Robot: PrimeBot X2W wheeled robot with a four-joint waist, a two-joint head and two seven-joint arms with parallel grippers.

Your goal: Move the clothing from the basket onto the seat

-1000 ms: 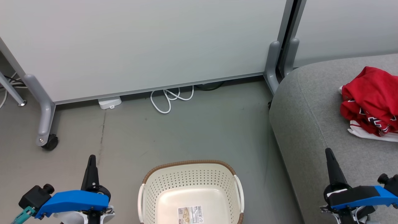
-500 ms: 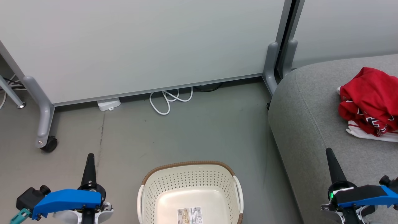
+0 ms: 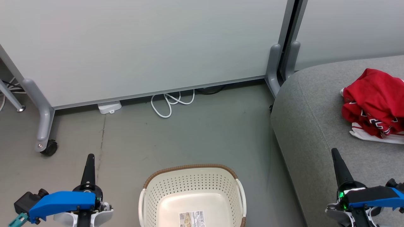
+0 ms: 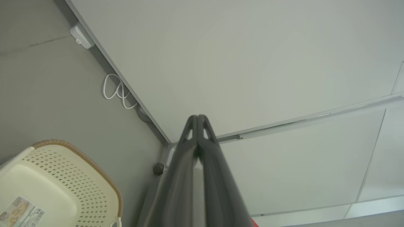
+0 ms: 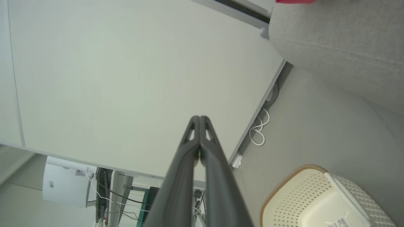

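While the clothing [image 3: 374, 104] lies bunched on the seat [image 3: 315, 126] at far right, the basket [image 3: 189, 183] stands on the floor [image 3: 195, 132], near centre. Left gripper [image 3: 90, 155], near left, and right gripper [image 3: 334, 150], near right: fingers pressed together, holding nothing.

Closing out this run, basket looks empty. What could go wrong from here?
The right gripper, fingers shut, hangs over the seat near the bunched clothing; an arm swing might drag it off. The empty basket stands just ahead; driving forward may knock it. The looped white cable could catch a wheel.
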